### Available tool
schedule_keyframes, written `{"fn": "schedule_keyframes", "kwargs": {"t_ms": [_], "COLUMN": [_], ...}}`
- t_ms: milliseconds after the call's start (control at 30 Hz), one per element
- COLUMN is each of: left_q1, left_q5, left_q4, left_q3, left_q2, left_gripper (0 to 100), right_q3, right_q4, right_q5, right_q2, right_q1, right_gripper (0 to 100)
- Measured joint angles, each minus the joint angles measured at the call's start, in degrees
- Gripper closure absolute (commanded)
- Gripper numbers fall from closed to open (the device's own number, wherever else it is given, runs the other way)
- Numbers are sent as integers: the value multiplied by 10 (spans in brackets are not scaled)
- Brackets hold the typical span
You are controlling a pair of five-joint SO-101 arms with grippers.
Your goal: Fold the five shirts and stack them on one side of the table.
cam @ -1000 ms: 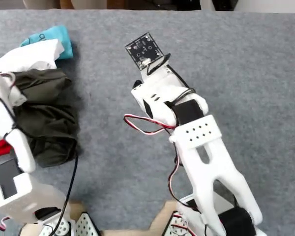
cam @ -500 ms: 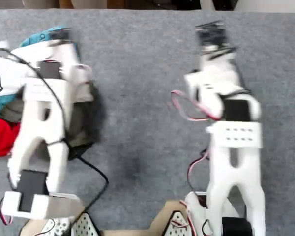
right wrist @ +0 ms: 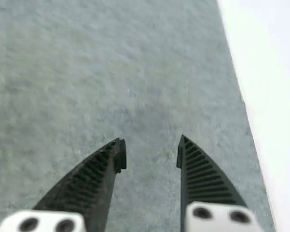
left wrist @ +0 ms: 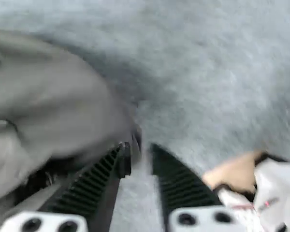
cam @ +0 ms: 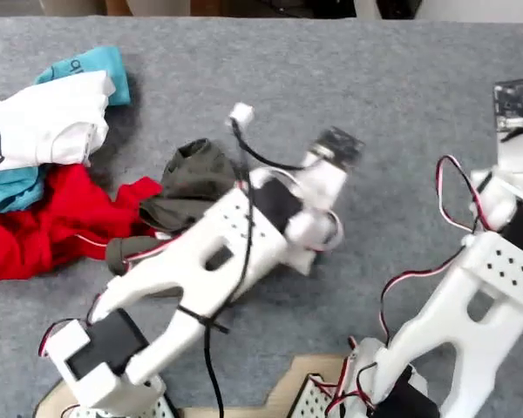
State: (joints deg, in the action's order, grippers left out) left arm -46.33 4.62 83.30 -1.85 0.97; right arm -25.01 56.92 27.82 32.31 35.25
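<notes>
Showing a narrow gap, the left claw (left wrist: 139, 152) is seen beside the dark olive shirt (left wrist: 43, 111). The right claw (right wrist: 149, 150) is held spread near the desk's (right wrist: 87, 72) right edge.

We seem to be at a robotics workbench: a table (cam: 401, 78) covered in grey felt, a white plastic left arm (cam: 200, 261) and right arm (cam: 471, 296) trailing bare wires (cam: 449, 187), fixed to a plywood board (cam: 288, 392) at its near edge.

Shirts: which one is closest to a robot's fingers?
The dark olive shirt, right beside the left fingers; the white shirt, teal shirt and red shirt lie farther off.
</notes>
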Motion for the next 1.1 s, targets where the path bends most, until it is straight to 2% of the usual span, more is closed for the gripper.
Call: {"fn": "schedule_keyframes", "kwargs": {"t_ms": [133,267,333,500,633,767,933,1100], "left_q1": [27,146,233,469,619,733,811,831], "left_q5": [55,61,57,-24,-89,-127,-133,-134], "left_q4": [91,157,165,169,169,169,169,169], "left_q3": [-57,-149,-171,-175,-150,-91,15,140], "left_q2": [-1,0,4,77,150,212,270,321], "left_gripper": [729,726,726,726,726,726,726,728], "right_q3": [-4,-4,-1,55,129,224,347,475], "right_q4": [-2,33,67,162,194,222,229,229], "right_q5": [22,42,47,35,2,-24,-39,-41], "right_q2": [0,0,0,-31,-117,-231,-381,-541], "right_q1": [3,-54,-108,-294,-425,-521,-617,-674], "right_gripper": [807,807,807,807,807,807,807,807]}}
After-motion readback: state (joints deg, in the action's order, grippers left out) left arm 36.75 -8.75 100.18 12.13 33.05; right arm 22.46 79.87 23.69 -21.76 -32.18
